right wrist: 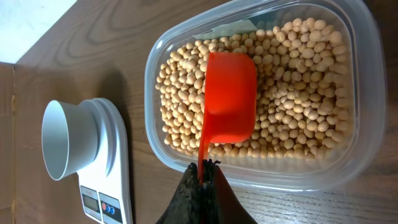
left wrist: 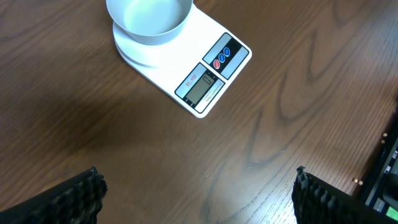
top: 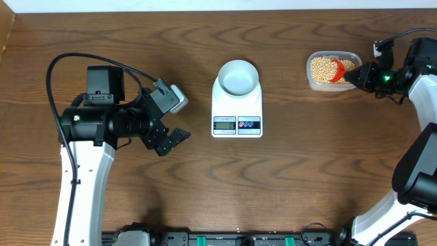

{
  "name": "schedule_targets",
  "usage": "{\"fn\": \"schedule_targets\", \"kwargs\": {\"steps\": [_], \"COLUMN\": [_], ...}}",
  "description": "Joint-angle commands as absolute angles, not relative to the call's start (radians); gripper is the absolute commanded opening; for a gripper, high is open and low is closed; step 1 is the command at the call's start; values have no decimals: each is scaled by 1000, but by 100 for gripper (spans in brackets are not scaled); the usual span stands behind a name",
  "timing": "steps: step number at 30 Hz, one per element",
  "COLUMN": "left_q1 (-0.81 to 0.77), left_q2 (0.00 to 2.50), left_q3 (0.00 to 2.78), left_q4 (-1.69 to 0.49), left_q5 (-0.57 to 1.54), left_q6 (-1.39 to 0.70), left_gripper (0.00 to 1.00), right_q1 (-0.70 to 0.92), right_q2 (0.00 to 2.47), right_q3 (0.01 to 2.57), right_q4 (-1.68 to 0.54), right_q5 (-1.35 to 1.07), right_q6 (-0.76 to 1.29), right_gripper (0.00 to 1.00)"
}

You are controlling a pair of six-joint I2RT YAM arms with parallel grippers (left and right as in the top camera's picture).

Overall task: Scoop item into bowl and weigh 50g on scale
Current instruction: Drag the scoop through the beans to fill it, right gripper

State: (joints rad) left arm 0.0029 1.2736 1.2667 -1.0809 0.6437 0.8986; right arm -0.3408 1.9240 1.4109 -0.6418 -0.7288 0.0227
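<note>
R gripper [right wrist: 200,169] pinching red scoop [right wrist: 230,93] handle; scoop on soybeans [right wrist: 298,93] in clear tub [right wrist: 155,62], far right. L gripper [left wrist: 199,196] spread, left of scale [top: 236,109] w/ bowl [top: 237,76] atop.

This is a robotics lab bench: a dark wood-grain tabletop [top: 307,150] bears a white rectangular digital kitchen scale [top: 237,113], with a white-and-black left robot arm [top: 82,171] and a matching right robot arm [top: 416,174] on either side of it. On the near side of the scale, a black rail with green clips [top: 239,240] lines the table edge.
</note>
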Motion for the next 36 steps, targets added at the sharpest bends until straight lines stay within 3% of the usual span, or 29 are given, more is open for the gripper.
{"fn": "schedule_targets", "kwargs": {"steps": [1,36], "left_q1": [6,6], "left_q2": [1279,1279], "left_q3": [1287,1287], "left_q4": [-1084,-1084], "left_q5": [636,636], "left_q6": [916,916], "left_gripper": [98,98], "right_q1": [-351,-456], "right_q2": [1938,1938], "right_q3": [1404,1404], "right_q4": [-640,-676], "right_q5": [-781,-983], "right_q6": [53,73], "right_gripper": [1,1]}}
